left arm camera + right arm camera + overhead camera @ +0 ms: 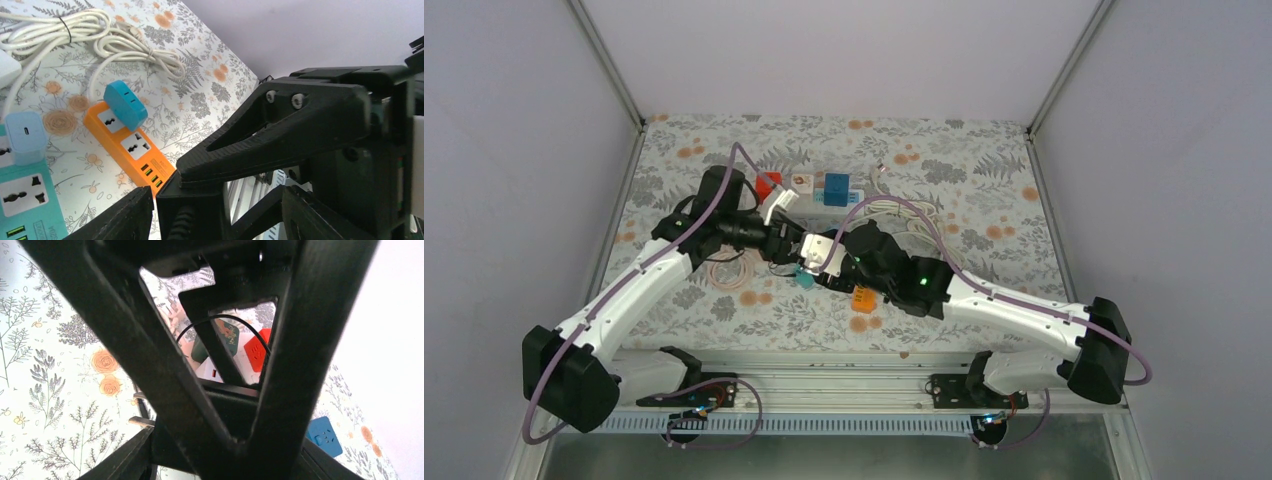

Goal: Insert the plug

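Observation:
The black plug with a ribbed cable boot sits between my two grippers above the table's middle. My right gripper is shut on the plug body; its metal prongs stick out to the left. My left gripper is open around the same plug, with a gap to its right finger. In the top view both grippers meet nose to nose, left and right, and hide the plug. A teal power strip and an orange power strip lie just below.
A light blue adapter sits in the teal strip, a blue adapter in the orange one. A white strip with red and blue adapters lies behind. A white cable bundle and a coiled cable lie nearby.

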Robot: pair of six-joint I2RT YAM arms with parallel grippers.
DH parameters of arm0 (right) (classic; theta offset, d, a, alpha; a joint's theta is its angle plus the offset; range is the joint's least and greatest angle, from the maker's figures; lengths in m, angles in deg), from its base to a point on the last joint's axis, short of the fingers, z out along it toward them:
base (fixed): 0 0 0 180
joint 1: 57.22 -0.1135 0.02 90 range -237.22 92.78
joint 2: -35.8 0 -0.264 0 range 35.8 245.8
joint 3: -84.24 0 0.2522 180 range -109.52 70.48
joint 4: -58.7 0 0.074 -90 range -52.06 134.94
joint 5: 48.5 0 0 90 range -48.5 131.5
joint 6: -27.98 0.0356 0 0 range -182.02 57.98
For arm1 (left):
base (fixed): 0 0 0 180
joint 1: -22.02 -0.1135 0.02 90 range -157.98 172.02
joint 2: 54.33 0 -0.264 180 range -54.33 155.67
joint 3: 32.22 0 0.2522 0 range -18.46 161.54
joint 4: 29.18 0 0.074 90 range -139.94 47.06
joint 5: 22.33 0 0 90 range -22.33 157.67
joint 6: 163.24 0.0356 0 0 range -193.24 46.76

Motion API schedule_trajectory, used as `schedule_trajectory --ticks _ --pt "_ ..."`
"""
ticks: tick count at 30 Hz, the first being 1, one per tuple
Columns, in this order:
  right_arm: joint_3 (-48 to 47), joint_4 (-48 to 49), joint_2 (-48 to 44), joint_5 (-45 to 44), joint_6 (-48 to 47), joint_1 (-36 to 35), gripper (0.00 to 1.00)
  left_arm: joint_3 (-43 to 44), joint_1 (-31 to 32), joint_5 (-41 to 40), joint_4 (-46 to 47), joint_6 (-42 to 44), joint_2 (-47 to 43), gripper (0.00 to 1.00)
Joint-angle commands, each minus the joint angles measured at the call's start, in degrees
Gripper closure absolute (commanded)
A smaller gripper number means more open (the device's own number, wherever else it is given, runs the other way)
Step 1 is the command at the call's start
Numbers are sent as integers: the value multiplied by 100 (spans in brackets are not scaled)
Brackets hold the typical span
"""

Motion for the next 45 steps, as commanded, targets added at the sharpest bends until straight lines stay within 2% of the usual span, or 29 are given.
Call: schedule_trajectory --ticks 1,3,7,10,13,14,16,17,18,21,25,29,33,39,45 --pt "-259 20 -12 169 -222 46 50 46 77 71 -81 156 120 35" --pt "-283 14 1 155 -270 42 50 46 128 59 -108 188 149 40" --pt "-323 -2 43 135 -319 54 50 110 182 23 -97 180 138 64" --pt "-306 26 39 17 -175 60 46 149 181 -184 -25 65 127 80" --pt "-257 103 -18 -149 217 73 34 112 181 -357 274 -265 105 92" --pt "-216 175 -53 -213 373 73 24 88 181 -460 433 -420 91 95" --pt "-62 424 -193 -401 684 73 7 40 181 -695 722 -686 36 96" --pt "63 613 -305 -526 854 70 1 27 181 -916 866 -839 9 96" --pt "181 788 -400 -648 1024 75 0 -6 181 -1131 1032 -1038 -23 96" --pt "633 1569 -626 -976 1670 79 0 -130 181 -1741 1610 -1815 -182 96" --pt "1038 2663 -598 -1339 2658 82 1 -388 204 -2169 2480 -2954 -434 93" --pt "1169 3905 -334 -1259 3191 69 6 -505 218 -2423 2884 -3956 -591 91" --pt "1075 4697 121 -1363 3176 44 6 -600 217 -2477 3239 -4749 -704 90" --pt "1078 5710 463 -1508 2919 42 9 -543 225 -2501 3362 -5185 -749 88" --pt "1084 6364 724 -1549 2646 43 19 -550 225 -2422 3364 -5331 -733 87"
